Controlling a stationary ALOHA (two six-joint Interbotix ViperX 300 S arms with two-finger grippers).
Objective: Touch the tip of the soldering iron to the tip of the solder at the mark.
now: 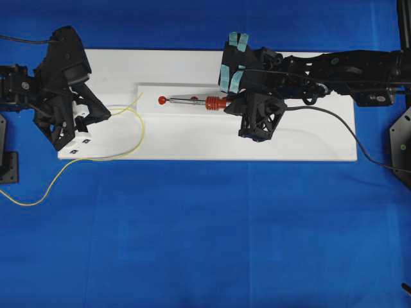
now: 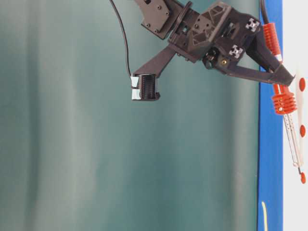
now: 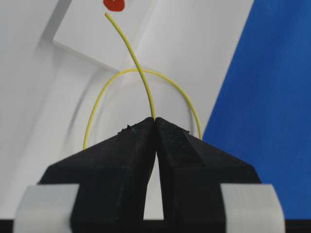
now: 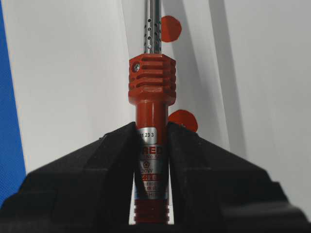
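Both claws grip — left claw [image 3: 154, 127] pinches solder [image 3: 130, 53], right claw [image 4: 151, 133] clamps iron [image 4: 151, 92]; tips not yet touching at mark [image 3: 114, 4].

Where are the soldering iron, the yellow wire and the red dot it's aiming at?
soldering iron [image 4: 151, 80]: right wrist view, on its red ribbed collar.
solder [image 3: 133, 56]: left wrist view, on the free end.
red mark [image 3: 114, 4]: left wrist view, on its middle.

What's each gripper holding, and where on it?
Left gripper: shut on the thin yellow solder wire, gripped a little behind its free tip. Right gripper: shut on the red-handled soldering iron, at the handle below the ribbed collar.
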